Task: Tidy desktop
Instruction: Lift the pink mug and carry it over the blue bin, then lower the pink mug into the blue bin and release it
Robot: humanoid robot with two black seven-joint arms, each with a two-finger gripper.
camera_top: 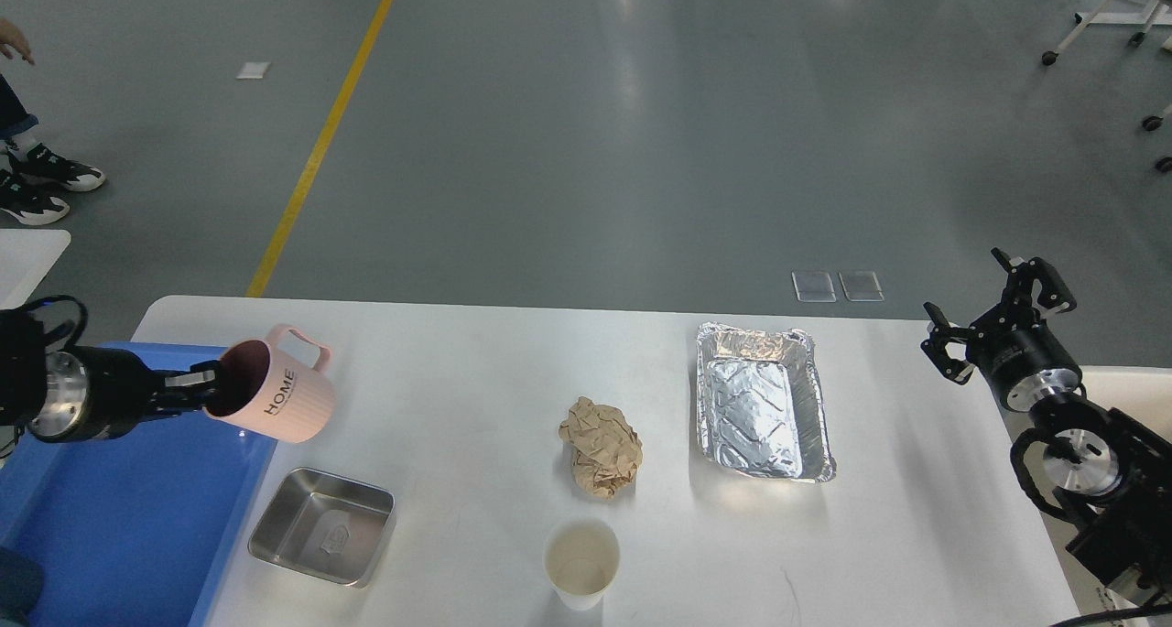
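With the pink mug (279,392) clamped at its rim by the left gripper (203,391) at the frame's left, it should be lowered level into the blue tray (137,526) before release, while the right gripper (993,316) is held spread open, empty.

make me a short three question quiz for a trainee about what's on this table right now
1. True or false: the pink mug stands upright on the desktop.
2. Which lies nearest the paper cup? A) foil tray B) crumpled brown paper C) blue tray
3. Fill in: the right gripper holds ____.

Key:
1. False: it is lifted and tilted, with the left gripper fingers on its rim.
2. B
3. Nothing; its fingers are spread.
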